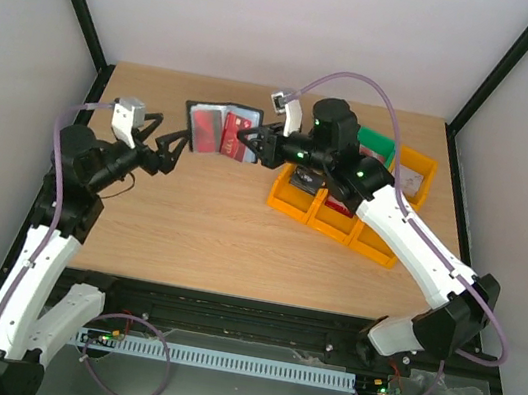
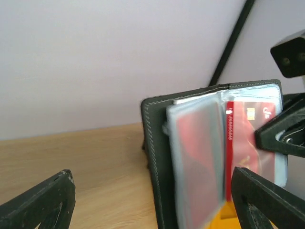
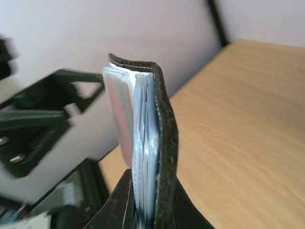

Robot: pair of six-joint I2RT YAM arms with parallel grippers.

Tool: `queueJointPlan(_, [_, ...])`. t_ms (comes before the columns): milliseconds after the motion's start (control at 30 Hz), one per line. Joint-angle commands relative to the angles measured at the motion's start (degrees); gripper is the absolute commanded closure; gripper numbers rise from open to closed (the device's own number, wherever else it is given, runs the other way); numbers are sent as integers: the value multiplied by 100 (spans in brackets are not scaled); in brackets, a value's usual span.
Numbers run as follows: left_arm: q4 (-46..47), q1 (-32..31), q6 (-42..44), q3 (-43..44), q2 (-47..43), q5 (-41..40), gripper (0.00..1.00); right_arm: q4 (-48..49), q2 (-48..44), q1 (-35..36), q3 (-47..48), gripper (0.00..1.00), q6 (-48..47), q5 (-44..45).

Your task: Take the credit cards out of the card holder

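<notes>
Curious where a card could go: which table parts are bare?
Bare: the wide stretch of table nearer than the card holder and left of the yellow bins. Crowded: the bins' side, and around the holder, between the left pincer and right pincer.

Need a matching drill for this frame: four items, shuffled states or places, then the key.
Items
1. left gripper
2. right gripper
3. red card
4. yellow bins

States or places
A. shut on the edge of the card holder
B. on the table, under the right arm
C. open
D. inside a clear sleeve of the card holder

Pairs: 1-C, 2-A, 3-D, 4-B
</notes>
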Motion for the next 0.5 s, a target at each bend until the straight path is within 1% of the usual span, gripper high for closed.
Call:
queueJointPlan(0, [-4, 70, 443, 184, -227, -496, 11, -1009, 173, 182, 588, 98, 373, 2443])
queueJointPlan(33, [78, 70, 499, 162, -273, -220, 13, -1121, 224, 262, 665, 98, 360, 2711])
queueJointPlan(67, [173, 65, 473, 113, -316, 84, 18, -1197, 280, 358, 734, 98, 297, 2906])
queueJointPlan(100, [288, 50, 378, 19, -351, 408, 26, -1215, 322, 432, 747, 98, 216, 2966])
queueJointPlan(133, [395, 15, 223, -92, -382, 679, 37, -1168, 346, 506, 864, 98, 137, 2895])
queueJointPlan(167, [483, -50, 14, -214, -397, 913, 47, -1086, 366, 554, 915, 98, 77, 2725])
queueJointPlan(200, [571, -127, -179, -341, -394, 1105, 54, -979, 376, 585, 931, 98, 28, 2521])
queueJointPlan(233, [665, -200, -347, -429, -381, 1260, 57, -898, 389, 602, 934, 98, -24, 2285])
queueJointPlan(300, [762, -282, -559, -496, -297, 1527, 58, -749, 395, 620, 916, 98, -159, 1648])
queueJointPlan(400, [719, -299, -754, -397, -82, 1581, 58, -458, 293, 617, 798, 98, -328, 812])
queueJointPlan(467, [702, -299, -848, -343, 18, 1587, 58, -256, 198, 629, 565, 98, -387, 452])
